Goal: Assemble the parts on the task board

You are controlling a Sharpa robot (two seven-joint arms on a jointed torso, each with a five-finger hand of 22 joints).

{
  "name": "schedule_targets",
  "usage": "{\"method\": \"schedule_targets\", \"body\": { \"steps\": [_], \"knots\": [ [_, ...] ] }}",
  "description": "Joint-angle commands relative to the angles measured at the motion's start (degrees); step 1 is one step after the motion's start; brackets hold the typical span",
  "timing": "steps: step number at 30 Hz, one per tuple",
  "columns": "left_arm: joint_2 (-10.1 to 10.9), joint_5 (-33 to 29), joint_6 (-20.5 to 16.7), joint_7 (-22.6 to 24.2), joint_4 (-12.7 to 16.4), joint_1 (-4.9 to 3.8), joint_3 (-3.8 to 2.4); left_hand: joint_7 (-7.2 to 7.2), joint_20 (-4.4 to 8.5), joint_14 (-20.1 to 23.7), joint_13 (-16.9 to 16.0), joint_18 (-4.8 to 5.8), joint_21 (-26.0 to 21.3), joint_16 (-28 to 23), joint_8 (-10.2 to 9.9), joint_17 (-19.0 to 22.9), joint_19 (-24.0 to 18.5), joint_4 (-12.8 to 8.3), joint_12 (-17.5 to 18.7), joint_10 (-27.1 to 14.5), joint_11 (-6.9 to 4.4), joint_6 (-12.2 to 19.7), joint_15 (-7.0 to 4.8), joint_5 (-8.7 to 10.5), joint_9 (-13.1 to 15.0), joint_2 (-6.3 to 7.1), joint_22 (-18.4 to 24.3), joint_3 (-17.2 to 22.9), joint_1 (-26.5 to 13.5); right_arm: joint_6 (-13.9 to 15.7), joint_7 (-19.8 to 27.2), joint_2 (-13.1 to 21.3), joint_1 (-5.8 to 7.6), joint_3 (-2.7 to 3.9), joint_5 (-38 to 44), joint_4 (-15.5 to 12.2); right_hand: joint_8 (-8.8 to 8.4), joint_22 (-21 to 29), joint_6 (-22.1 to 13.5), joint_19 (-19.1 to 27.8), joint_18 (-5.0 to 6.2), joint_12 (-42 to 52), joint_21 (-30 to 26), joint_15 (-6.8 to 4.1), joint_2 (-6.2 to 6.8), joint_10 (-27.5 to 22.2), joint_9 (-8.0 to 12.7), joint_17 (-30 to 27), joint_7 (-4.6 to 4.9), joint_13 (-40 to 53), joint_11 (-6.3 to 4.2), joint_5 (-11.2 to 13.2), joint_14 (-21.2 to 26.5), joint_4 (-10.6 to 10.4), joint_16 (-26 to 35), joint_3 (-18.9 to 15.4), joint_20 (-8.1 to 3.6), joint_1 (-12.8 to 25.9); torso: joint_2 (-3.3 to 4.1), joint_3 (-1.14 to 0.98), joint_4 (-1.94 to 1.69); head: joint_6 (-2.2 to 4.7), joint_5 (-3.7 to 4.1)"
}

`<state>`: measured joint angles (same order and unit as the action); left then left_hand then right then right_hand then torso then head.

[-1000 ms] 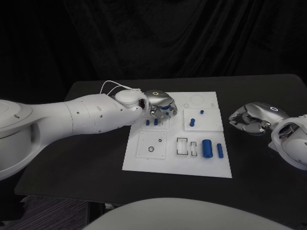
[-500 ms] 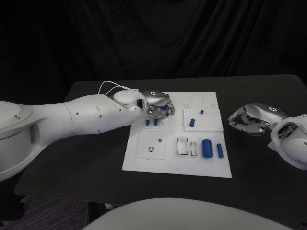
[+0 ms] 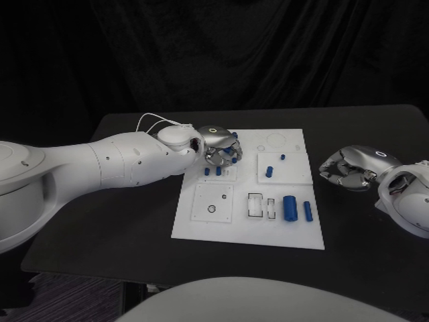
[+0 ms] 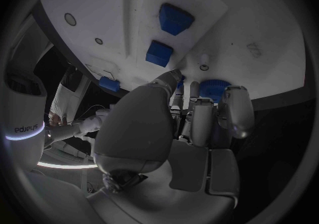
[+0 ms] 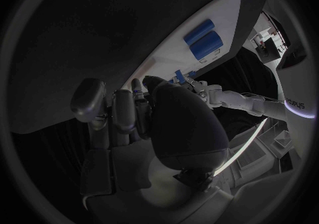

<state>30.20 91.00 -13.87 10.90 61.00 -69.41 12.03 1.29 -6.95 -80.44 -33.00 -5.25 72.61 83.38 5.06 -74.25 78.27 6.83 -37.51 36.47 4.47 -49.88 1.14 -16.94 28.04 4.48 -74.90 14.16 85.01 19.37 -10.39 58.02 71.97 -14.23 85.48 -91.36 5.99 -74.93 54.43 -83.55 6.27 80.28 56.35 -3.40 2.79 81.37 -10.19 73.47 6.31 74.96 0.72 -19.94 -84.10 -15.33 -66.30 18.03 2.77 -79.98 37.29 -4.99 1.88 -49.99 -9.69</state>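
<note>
The task board (image 3: 249, 228) lay mid-desk, where your left hand (image 3: 220, 146) was open around a blue part (image 3: 234, 135) over its far left corner and your right hand (image 3: 354, 168) rested curled, empty, beside it; a tilted release could jam the part.

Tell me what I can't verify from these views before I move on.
- Head view: left hand covers the task board beneath it; its grip on a blue part is unclear.
- Left wrist view: palm hides the fingertips' contact.
- Right hand: fingers curled, contents unclear; own palm blocks the wrist view.
</note>
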Motion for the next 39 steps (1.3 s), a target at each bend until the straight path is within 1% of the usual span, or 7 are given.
{"method": "schedule_targets", "body": {
  "steps": [1, 9, 16, 20, 24, 29, 39],
  "knots": [
    [-0.2, 0.2, -0.6, 1.8, -0.1, 0.37, 0.10, 0.14, 0.35, 0.0, -0.3, 1.27, 0.8, -0.1, 0.7, 0.3, 0.7, -0.2, -0.7, 1.5, -0.55, -1.0, -0.74, -0.12, 0.3, -0.83, -9.9, 0.8, 0.0, -1.0, -0.7, 0.0, -0.11, 0.04, -0.1, 0.1, -0.29, -7.7, -0.4, -0.7, -0.71, -0.4, -0.3, 0.15, 0.14, -0.5, 0.1, -0.2, 0.03, 1.7, 0.09, -0.3, -2.5, -0.2, 0.3, -0.1, 0.00, 0.1, 0.03, -0.01, -0.03, -0.01, 0.01],
    [-0.3, 0.2, -0.9, 2.5, -0.2, 0.73, 0.10, 0.12, 0.74, 0.4, 0.3, 1.27, 0.7, -0.5, 0.8, 1.3, 0.7, -0.3, -0.2, 3.1, -1.25, -1.1, -1.31, 0.15, 0.4, -0.80, -9.9, 1.5, -0.3, -1.5, -1.0, 0.0, -0.11, 0.04, -0.1, 0.1, -0.29, -7.7, -0.4, -0.7, -0.71, -0.4, -0.3, 0.15, 0.14, -0.5, 0.1, -0.2, 0.03, 1.7, 0.09, -0.3, -2.5, -0.2, 0.3, -0.1, 0.00, 0.1, -0.02, -0.01, -0.14, -0.01, 0.20],
    [-0.5, 0.2, -0.9, 2.6, -0.5, 1.09, 0.10, 0.00, 0.95, 0.4, 1.0, 1.29, 0.7, -0.6, 0.6, 1.5, 0.7, -0.5, 0.6, 4.1, -1.45, -0.8, -1.53, 0.14, 0.3, -0.73, -9.9, 2.2, -0.3, -2.1, -1.3, -0.1, -0.11, 0.04, -0.1, 0.1, -0.26, -7.7, -0.3, -0.6, -0.67, -0.6, -0.6, 0.15, 0.03, -0.6, 0.1, -0.4, 0.01, 1.6, 0.08, -0.4, -2.4, -0.1, 0.6, 0.0, -0.01, -0.1, 0.10, 0.03, 0.09, -0.01, -0.20],
    [-0.5, 0.2, -1.0, 2.6, -0.5, 1.18, 0.10, 0.25, 1.08, 0.3, 1.2, 1.30, 0.8, -0.6, 0.8, 1.5, 0.7, -0.7, 0.8, 5.1, -1.69, -1.4, -1.70, -0.12, 0.4, -0.80, -9.9, 2.7, -0.2, -2.2, -1.3, -0.1, -0.11, 0.04, -0.1, 0.1, -0.26, -7.7, -0.3, -0.6, -0.67, -0.6, -0.6, 0.15, 0.03, -0.6, 0.1, -0.4, 0.01, 1.6, 0.08, -0.4, -2.4, -0.1, 0.6, 0.0, -0.01, -0.1, 0.10, 0.01, 0.10, -0.01, -0.21],
    [-0.4, 0.2, -1.6, 2.7, -0.5, 1.23, 0.10, 1.19, 1.26, 0.1, 1.5, 1.43, 1.3, -0.5, 1.7, 1.4, 1.1, -1.1, 0.9, 7.1, -2.30, -3.2, -2.12, -0.26, 0.8, -1.02, -10.1, 3.2, -0.2, -2.4, -1.4, -0.1, -0.11, 0.04, -0.1, 0.1, -0.26, -7.7, -0.3, -0.6, -0.67, -0.6, -0.6, 0.15, 0.03, -0.6, 0.1, -0.4, 0.01, 1.6, 0.08, -0.4, -2.4, -0.1, 0.6, 0.0, -0.01, -0.1, 0.05, -0.04, 0.03, -0.01, -0.12],
    [0.0, 0.2, -3.5, 2.7, -0.4, 1.26, 0.10, 2.11, 1.55, 0.0, 2.4, 1.64, 2.3, -0.7, 2.6, 2.0, 1.7, -2.0, 1.6, 10.8, -3.92, -5.4, -3.68, -0.53, 1.4, -1.80, -10.4, 4.1, 0.4, -2.5, -1.5, -0.1, -0.11, 0.04, -0.1, 0.1, -0.24, -7.6, -0.3, -0.6, -0.66, -0.6, -0.7, 0.15, 0.02, -0.7, 0.1, -0.5, 0.00, 1.5, 0.08, -0.4, -2.4, -0.1, 0.7, 0.1, -0.01, -0.1, 0.03, -0.07, 0.00, -0.01, -0.10],
    [1.4, 0.2, -7.2, 4.0, 1.0, 1.31, 0.10, 2.26, 1.86, 0.2, 5.8, 1.60, 2.1, -1.5, 3.6, 3.5, 1.7, -3.0, 5.9, 15.8, -4.20, -8.4, -4.26, -0.68, 2.2, -2.01, -10.3, 4.5, 0.2, -2.7, -1.6, 0.0, -0.11, 0.03, -0.1, 0.2, -0.23, -7.6, -0.3, -0.5, -0.60, -0.7, -1.1, 0.15, -0.09, -0.8, 0.0, -0.6, 0.00, 1.4, 0.08, -0.4, -2.3, -0.1, 0.9, 0.1, -0.01, -0.1, 0.03, -0.06, 0.04, -0.01, -0.31]
  ]
}}
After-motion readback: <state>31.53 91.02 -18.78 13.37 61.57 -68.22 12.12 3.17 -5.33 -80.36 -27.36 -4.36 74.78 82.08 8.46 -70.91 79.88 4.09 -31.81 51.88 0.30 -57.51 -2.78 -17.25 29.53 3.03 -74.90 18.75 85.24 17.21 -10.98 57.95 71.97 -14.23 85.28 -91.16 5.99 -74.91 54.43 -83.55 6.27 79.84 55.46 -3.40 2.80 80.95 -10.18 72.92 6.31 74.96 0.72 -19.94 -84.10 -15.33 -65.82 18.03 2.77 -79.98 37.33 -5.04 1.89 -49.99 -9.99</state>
